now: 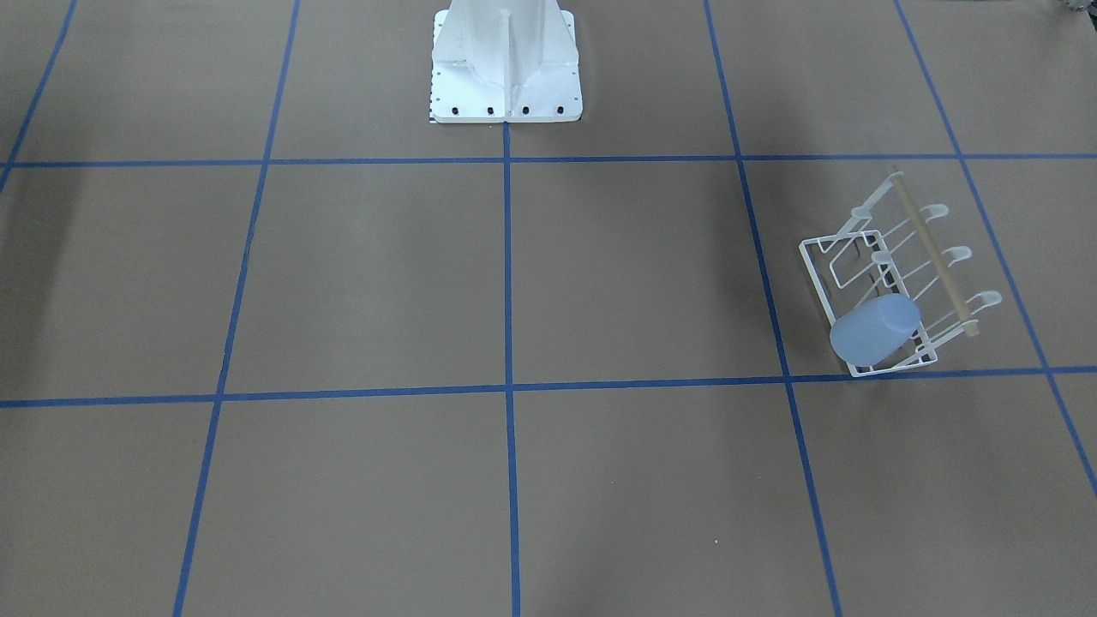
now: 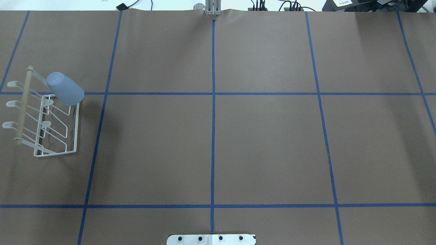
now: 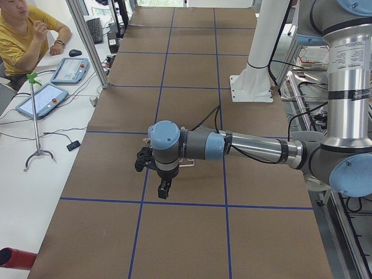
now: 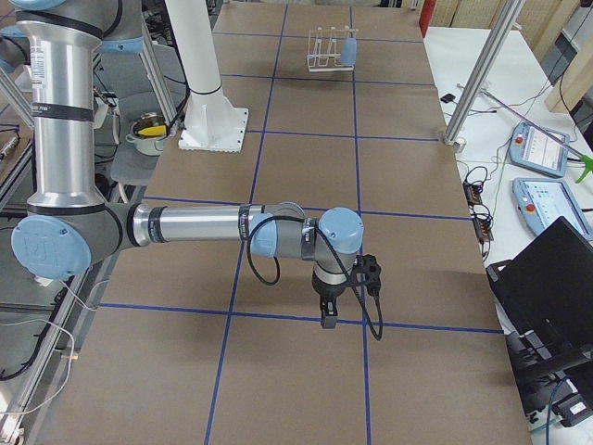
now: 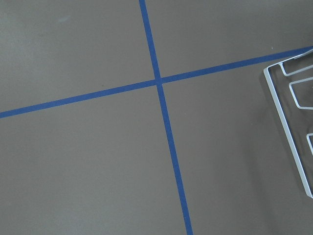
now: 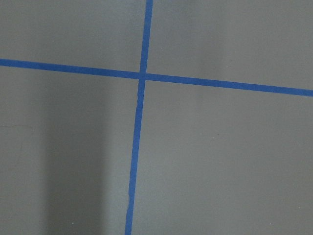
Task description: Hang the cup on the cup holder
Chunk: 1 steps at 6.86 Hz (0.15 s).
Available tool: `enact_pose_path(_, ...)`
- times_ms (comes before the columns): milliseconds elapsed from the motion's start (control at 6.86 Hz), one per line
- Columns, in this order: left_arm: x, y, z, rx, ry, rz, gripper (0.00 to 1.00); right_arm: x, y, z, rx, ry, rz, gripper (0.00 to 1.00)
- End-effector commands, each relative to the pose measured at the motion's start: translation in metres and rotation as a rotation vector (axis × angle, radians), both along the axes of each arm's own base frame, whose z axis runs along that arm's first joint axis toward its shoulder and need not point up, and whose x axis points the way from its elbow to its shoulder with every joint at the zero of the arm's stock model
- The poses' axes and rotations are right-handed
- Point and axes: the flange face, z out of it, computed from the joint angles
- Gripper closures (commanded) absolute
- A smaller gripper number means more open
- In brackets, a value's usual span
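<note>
The light blue cup [image 1: 874,328] sits tilted over a prong at one end of the white wire cup holder [image 1: 860,242], on the robot's left side of the table. Both also show in the overhead view, cup [image 2: 64,88] and holder [image 2: 73,129], and far off in the exterior right view [image 4: 348,48]. The left wrist view shows only the holder's base frame [image 5: 288,117]. My left gripper [image 3: 164,189] hovers above the table away from the cup; it shows only in the exterior left view, so I cannot tell its state. My right gripper [image 4: 326,315] shows only in the exterior right view; state unclear.
Brown table with blue tape grid lines [image 2: 213,102]. The white robot base [image 1: 506,60] stands at the table's middle edge. An operator [image 3: 26,35] sits beside the table with tablets [image 3: 43,99]. A laptop [image 4: 556,278] lies on the side bench.
</note>
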Motion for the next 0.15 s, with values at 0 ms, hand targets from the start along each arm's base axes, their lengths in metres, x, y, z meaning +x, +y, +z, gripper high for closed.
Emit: enact_pose_path(0,-0.0001,0.0006,-0.0003,0.001,-0.001,0.000,0.01,0.0000,-0.0001,-0.0007,0.002,0.000,0.000,0.00)
